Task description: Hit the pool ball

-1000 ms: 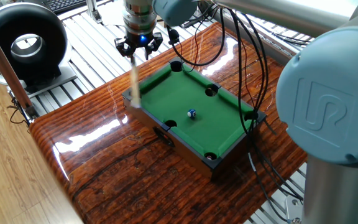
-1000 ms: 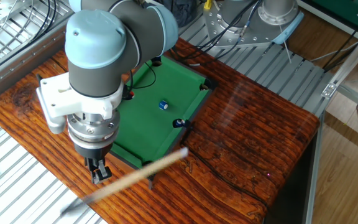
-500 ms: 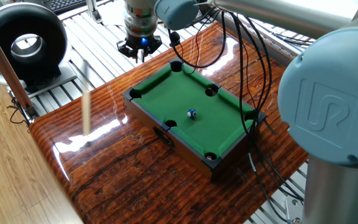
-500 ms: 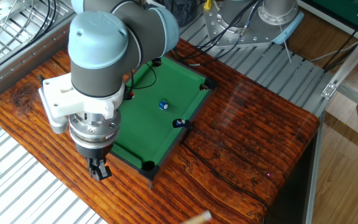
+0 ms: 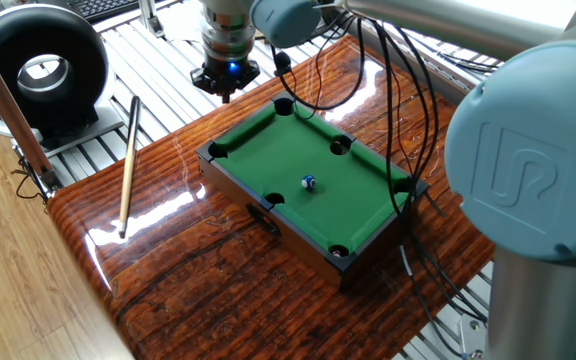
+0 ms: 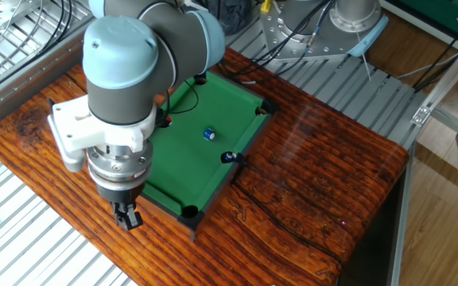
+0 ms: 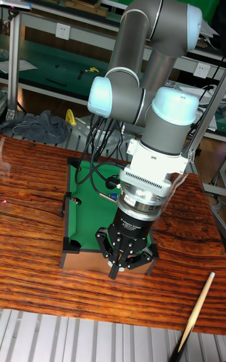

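The pool ball (image 5: 308, 182) (image 6: 209, 134) is a tiny blue ball resting near the middle of the green felt of the mini pool table (image 5: 268, 140) (image 6: 237, 99). My gripper (image 5: 226, 88) (image 6: 127, 218) (image 7: 118, 265) hangs beyond one short end of the mini table, well away from the ball. Its fingers point down with the tips together, and nothing is held between them. A wooden cue stick (image 5: 128, 165) (image 7: 191, 319) lies flat on the tabletop, apart from the gripper. In the tall fixed view the ball shows beside the arm.
The mini table has black pocket holes (image 5: 340, 146) at its corners and sides. A black ring-shaped device (image 5: 40, 70) stands beyond the wooden tabletop's edge. Black cables (image 5: 398, 120) trail over the far side of the mini table. Metal slats surround the glossy wooden top (image 5: 188, 280).
The cue stick dropped away from the gripper, fell to the side and now lies still on the tabletop. The gripper's fingers have closed together. The ball has not moved.
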